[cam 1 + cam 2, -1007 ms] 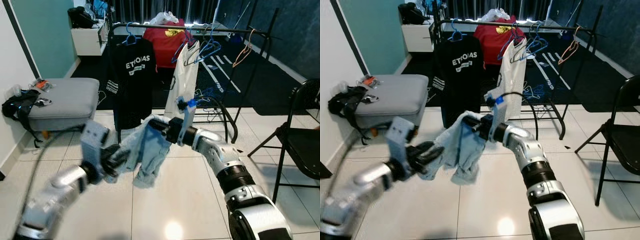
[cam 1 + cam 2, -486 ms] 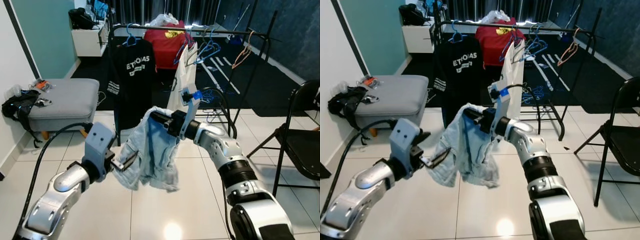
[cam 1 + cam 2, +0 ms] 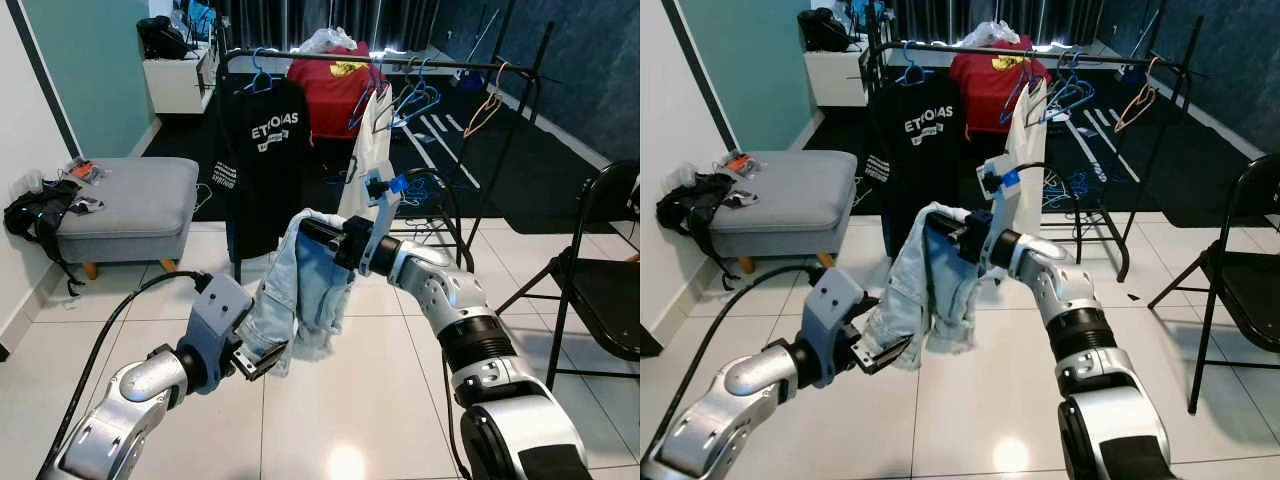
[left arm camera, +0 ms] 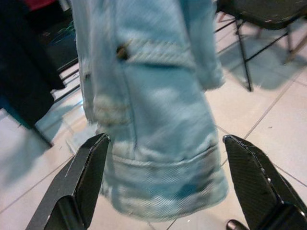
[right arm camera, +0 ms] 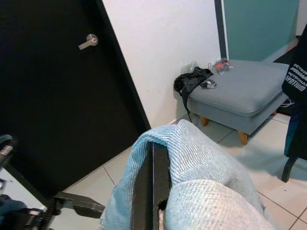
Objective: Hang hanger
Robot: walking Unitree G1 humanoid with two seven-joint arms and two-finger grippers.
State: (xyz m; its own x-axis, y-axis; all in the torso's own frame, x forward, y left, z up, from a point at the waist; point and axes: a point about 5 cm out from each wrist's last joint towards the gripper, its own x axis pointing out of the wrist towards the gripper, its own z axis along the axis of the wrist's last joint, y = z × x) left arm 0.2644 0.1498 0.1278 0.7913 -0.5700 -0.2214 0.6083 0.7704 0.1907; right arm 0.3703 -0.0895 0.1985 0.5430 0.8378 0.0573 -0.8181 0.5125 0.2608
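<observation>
Two silver arms raised in front of a clothes rail (image 3: 400,62), with a pale denim garment (image 3: 300,290) draped between them. Right gripper (image 3: 322,232) at chest height, fingers (image 5: 160,167) pressed together and clamped on the top fold of the denim, cloth bunched over them. Left gripper (image 4: 168,191) lower and nearer, fingers (image 4: 84,177) spread wide apart, on either side of the denim near its hem, not clamped on it. Hanger itself not visible under the cloth; cannot tell whether one sits inside. Rail standing well beyond the garment, already carrying a black printed T-shirt (image 3: 262,160), a white shirt (image 3: 368,160) and several bare blue hangers (image 3: 415,100). Grey ottoman (image 3: 125,205) off to the left, black folding chair (image 3: 600,290) to the right, white tiled floor (image 3: 350,420) below.

Judged as mid-carry, hanging not yet done. To do it well: keep the clamp on the top fold firm, steady the lower edge so the cloth stays off the floor, step close to the rail, aim for a free stretch between the black T-shirt and the white shirt, and let go only once the weight rests on the rail.
</observation>
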